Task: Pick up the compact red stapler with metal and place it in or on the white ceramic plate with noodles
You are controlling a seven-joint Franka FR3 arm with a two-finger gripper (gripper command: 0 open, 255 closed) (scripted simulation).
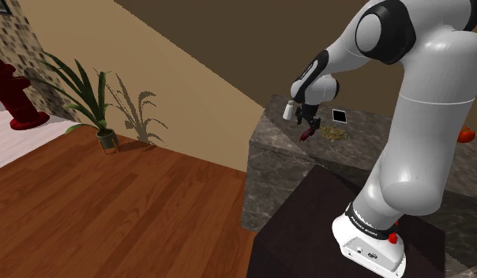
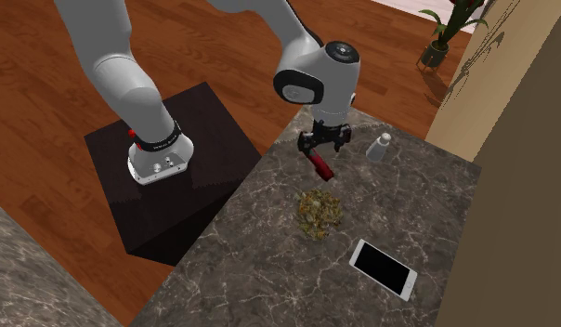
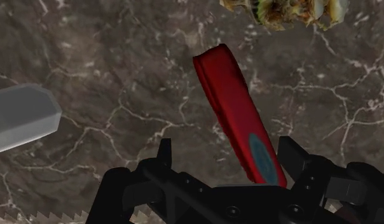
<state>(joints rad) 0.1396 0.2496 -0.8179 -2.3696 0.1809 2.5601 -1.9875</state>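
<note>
Dark marble counter [image 2: 269, 269] stands on a wooden floor [image 2: 46, 56]. The white arm [image 2: 302, 79] reaches over the counter's corner next to the stand [image 2: 200, 200]. Its gripper [image 2: 325, 143] hangs there with the fingers wide apart. A heap of noodles [image 2: 320, 212] lies near the middle of the surface. The red stapler [image 2: 320, 168] is between the fingers, close to one and clearly apart from the other, near the stand-side edge. A small bottle [image 2: 378, 147] stands beside the far edge.

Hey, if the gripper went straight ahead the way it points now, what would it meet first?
Most likely the red stapler: its near end lies between the open fingers of the gripper, nearer one finger. Directly behind it is the dark marbled countertop. The gap to the stapler is hard to judge.
</note>
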